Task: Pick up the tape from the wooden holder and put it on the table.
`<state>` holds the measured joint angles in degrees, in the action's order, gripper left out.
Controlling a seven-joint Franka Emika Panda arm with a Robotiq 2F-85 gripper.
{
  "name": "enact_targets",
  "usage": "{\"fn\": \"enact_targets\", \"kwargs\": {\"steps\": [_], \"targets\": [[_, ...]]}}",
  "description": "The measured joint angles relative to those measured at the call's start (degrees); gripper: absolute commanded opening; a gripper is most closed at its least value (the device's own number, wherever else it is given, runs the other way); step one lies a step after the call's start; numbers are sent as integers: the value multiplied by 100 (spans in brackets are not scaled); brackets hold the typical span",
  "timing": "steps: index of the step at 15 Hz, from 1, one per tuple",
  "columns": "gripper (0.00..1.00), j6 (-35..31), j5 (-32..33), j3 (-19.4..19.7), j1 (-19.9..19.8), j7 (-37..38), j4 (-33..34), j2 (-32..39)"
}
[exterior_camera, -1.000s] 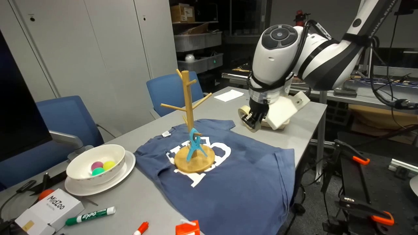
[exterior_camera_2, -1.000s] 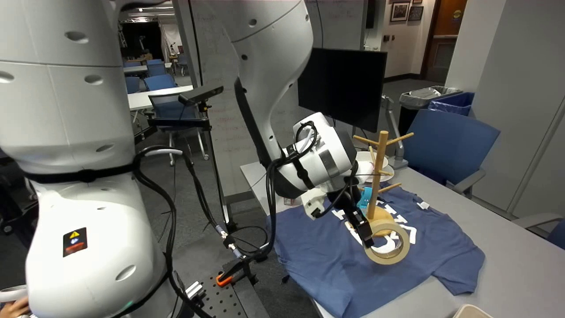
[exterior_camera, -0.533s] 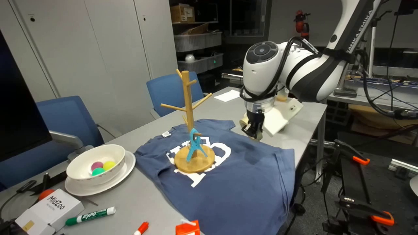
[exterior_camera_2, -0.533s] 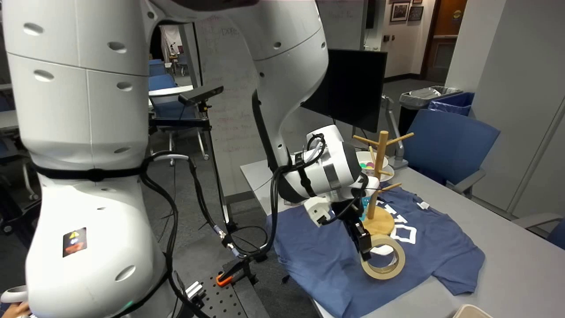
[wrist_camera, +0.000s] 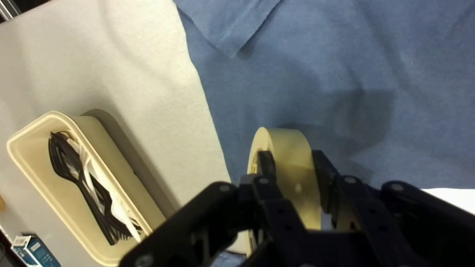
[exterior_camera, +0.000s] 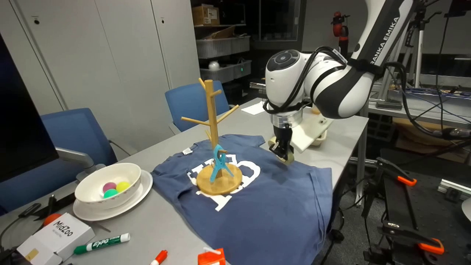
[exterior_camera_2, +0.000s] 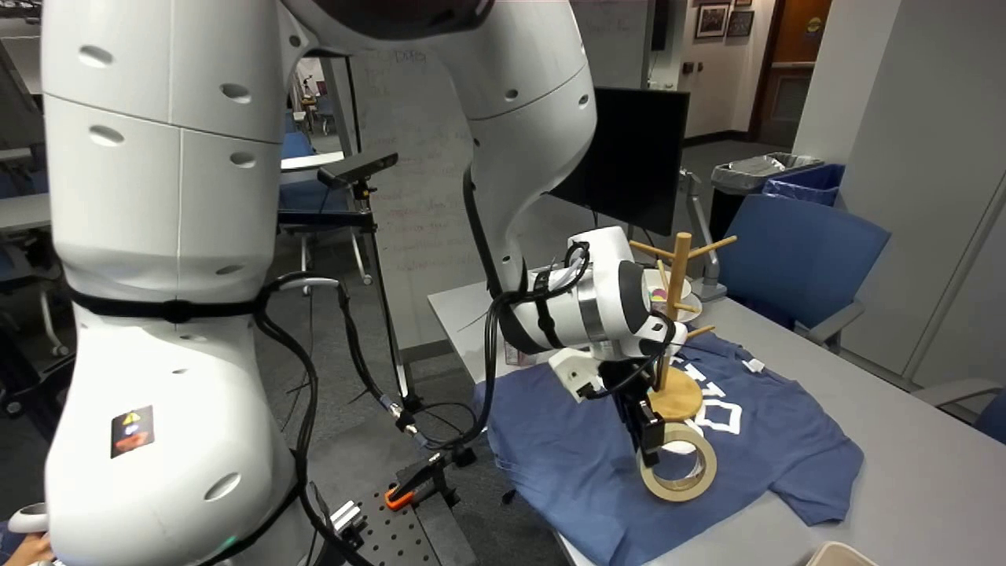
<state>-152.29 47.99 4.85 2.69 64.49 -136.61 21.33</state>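
My gripper (wrist_camera: 292, 162) is shut on the roll of beige masking tape (wrist_camera: 295, 148), with one finger inside the ring and one on its outer face. In both exterior views the gripper (exterior_camera: 282, 151) (exterior_camera_2: 651, 450) points down with the tape (exterior_camera: 289, 158) (exterior_camera_2: 677, 492) on edge. The tape appears above the blue shirt near its edge; its shadow lies apart from it in the wrist view. The wooden holder (exterior_camera: 212, 110) (exterior_camera_2: 673, 314) stands upright on the shirt, apart from the tape, with no tape on its pegs. The grey table (exterior_camera: 254, 127) (exterior_camera_2: 904, 448) shows around the shirt.
The blue shirt (exterior_camera: 272, 209) covers much of the table. A beige container (wrist_camera: 52, 185) of cutlery stands beside the gripper. A blue clip (exterior_camera: 220, 165) is at the holder's base. A bowl (exterior_camera: 114, 202) with balls, a white box (exterior_camera: 60, 237) and markers (exterior_camera: 105, 243) are farther off.
My gripper has moved down with the tape in it. In an exterior view it has also turned slightly. The holder and other objects have not moved.
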Motion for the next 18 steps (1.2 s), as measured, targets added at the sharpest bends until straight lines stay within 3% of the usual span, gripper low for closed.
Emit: {"fn": "enact_targets", "kwargs": {"steps": [1,4,8,18], "targets": [[57,0,-110,0,4,-110,32,19],[67,1,-392,0,25,-389,114,63],[98,5,-652,2,74,-609,176,67],[100,5,-841,6,230,-782,209,-15]]}}
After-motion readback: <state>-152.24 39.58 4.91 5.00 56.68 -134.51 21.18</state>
